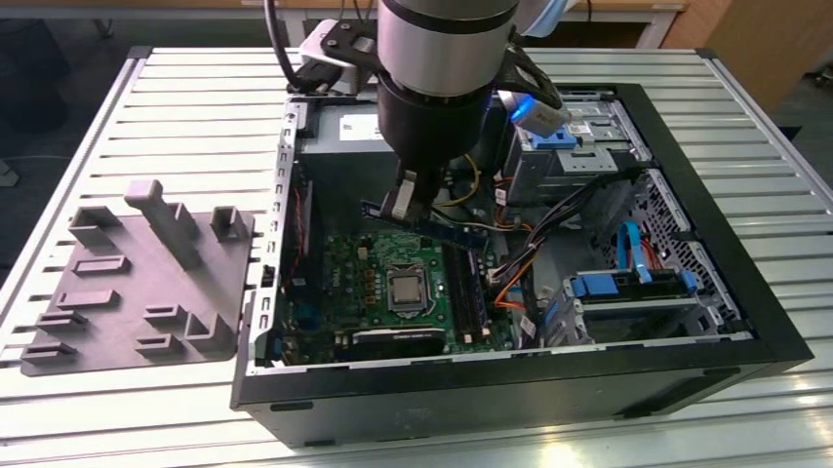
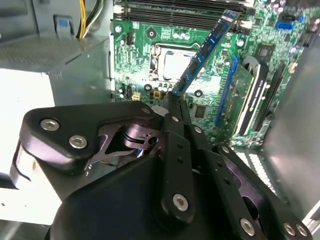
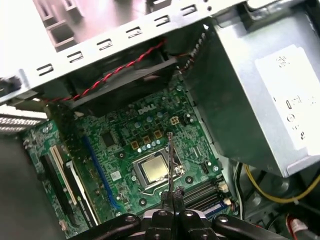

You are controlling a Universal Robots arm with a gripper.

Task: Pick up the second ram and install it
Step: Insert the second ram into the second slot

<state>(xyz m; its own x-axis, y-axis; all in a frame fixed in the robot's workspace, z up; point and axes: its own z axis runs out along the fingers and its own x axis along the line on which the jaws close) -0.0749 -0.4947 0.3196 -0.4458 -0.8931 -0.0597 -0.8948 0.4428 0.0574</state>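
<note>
Slatted metal tabletop (image 1: 195,117) carries an open black computer case (image 1: 521,390) in the middle of the exterior view, with a grey moulded tray (image 1: 117,292) beside it at the exterior view's left. Reaching down into the case, the gripper (image 1: 404,200) has its fingers clamped near the middle of the second ram (image 1: 450,227). That slim blue stick is held slightly tilted above the green motherboard (image 1: 345,258), over the processor socket (image 1: 406,290) and not seated in the memory slots (image 1: 466,292).
</note>
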